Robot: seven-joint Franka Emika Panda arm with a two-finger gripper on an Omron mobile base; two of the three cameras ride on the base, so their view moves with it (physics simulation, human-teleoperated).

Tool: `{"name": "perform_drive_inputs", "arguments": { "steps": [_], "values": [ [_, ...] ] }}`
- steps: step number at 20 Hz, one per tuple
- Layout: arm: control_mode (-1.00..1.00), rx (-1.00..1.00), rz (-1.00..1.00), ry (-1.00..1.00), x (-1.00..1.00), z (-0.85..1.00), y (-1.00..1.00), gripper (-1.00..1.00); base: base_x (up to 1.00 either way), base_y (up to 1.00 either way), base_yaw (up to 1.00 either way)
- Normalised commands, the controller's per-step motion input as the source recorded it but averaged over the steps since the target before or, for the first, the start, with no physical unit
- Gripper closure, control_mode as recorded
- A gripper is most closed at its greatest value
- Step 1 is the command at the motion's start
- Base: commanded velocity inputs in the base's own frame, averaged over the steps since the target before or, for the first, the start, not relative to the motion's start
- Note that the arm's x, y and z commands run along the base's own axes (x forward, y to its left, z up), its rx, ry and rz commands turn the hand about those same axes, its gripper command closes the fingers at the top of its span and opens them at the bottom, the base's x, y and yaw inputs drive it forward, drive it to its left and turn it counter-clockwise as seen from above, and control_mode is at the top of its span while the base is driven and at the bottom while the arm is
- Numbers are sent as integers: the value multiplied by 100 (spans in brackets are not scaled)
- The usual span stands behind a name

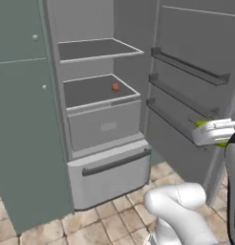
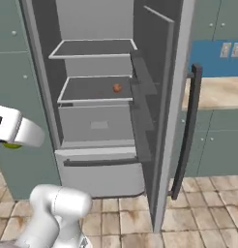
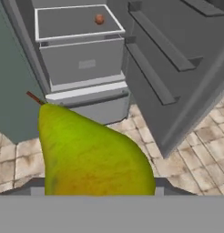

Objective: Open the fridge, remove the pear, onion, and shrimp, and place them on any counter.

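The fridge stands open, its door swung out to the right. The onion, a small reddish-brown ball, rests on the second shelf and also shows as the onion and the onion. My gripper hangs in front of the door's racks, shut on the yellow-green pear, well outside the shelves. Slivers of the pear peek out around the white hand. From the right side the gripper is at the left edge with the pear under it. The shrimp is out of view.
A grey-green cabinet flanks the fridge on the left. The door's dark bar handle faces a tan-topped counter behind it. The bottom drawer is closed. Tiled floor lies in front.
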Motion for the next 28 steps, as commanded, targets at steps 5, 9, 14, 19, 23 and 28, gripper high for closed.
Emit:
{"name": "perform_drive_inputs", "arguments": {
  "steps": [5, 9, 14, 19, 23, 28],
  "values": [
    [100, 0, 0, 0, 0, 0, 0, 100, -46, 0, -86],
    [100, 0, 0, 0, 0, 0, 0, 100, -35, 0, -90],
    [100, 0, 0, 0, 0, 0, 0, 100, -5, -6, -93],
    [100, 0, 0, 0, 0, 0, 0, 100, 0, -18, -91],
    [100, 0, 0, 0, 0, 0, 0, 100, 0, -50, -85],
    [100, 0, 0, 0, 0, 0, 0, 100, 11, -74, -40]
  ]
}}
